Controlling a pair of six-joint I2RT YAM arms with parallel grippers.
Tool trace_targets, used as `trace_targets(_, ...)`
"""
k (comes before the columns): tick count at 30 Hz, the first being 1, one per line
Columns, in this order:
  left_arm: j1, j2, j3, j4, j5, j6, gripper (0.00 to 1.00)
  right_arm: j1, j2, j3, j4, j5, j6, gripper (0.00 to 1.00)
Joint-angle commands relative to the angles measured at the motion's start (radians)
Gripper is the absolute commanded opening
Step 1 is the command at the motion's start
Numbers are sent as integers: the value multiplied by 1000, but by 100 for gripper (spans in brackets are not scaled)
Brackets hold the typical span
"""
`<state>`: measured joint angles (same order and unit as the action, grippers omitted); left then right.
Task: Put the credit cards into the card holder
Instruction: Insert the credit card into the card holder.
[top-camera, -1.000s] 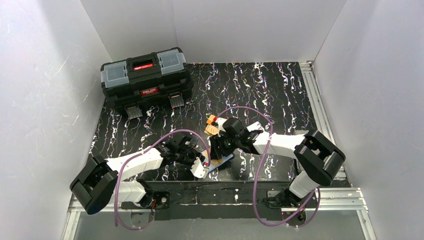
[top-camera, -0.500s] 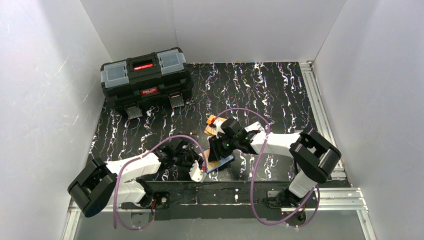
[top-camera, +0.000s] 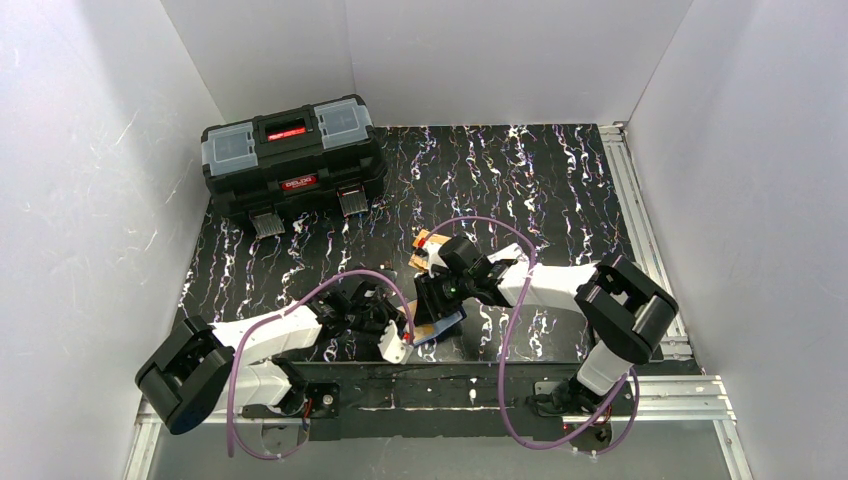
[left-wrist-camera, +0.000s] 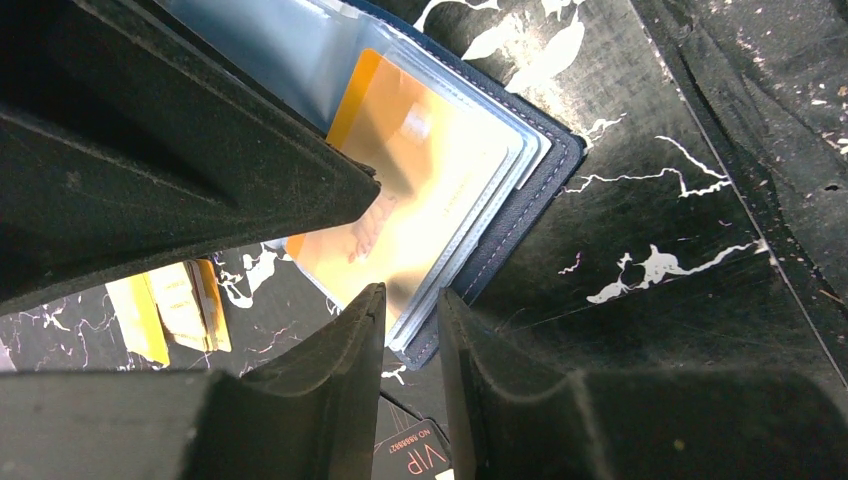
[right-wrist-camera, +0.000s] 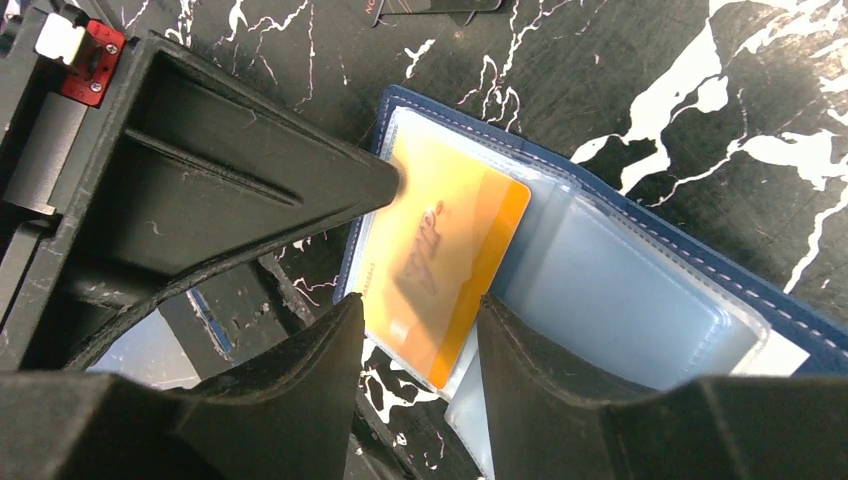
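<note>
The card holder (top-camera: 447, 323) lies open on the black marbled worktop (top-camera: 560, 190), close to its near edge, between the two arms, light blue lining and clear pockets facing up. An orange credit card (right-wrist-camera: 470, 250) lies on its pockets: the left part looks hazy under a clear sleeve, while the right strip shows bright and bare. The right claw (right-wrist-camera: 400, 245) hangs over this card, about half spread. Its two fingertips stand at the card's left edge and its bright right edge. The left claw (left-wrist-camera: 375, 242) is at the same end of the holder, fingers only narrowly apart over the corner of the pocket leaves. Whether it nips a leaf there cannot be told. More orange credit cards (top-camera: 424, 250) lie loose just beyond the right claw. A black card marked VIP (left-wrist-camera: 415, 462) lies near the holder. A black toolbox (top-camera: 293, 155) stands well apart at the far left.
</note>
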<state>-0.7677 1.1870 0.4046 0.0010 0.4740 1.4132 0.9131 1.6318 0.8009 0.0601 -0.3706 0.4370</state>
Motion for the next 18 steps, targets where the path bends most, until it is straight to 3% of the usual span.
trace_targets(1,-4,10,-20,-7,1,3,25,27,13,53,57,-98,-11,52)
trace_targets(7,-4,-15,-15,-20,-8,5,25,26,5,60,32,-100,-18,54)
trace_targets(12,-4,-134,20,-152,-16,-15,26,15,-80,40,-16,-29,-22,63)
trace_targets(17,-4,-252,85,-339,-25,-32,38,-15,-164,55,-120,43,-28,74)
trace_targets(18,-5,-267,103,-377,-29,-44,41,-24,-173,65,-149,57,-29,81)
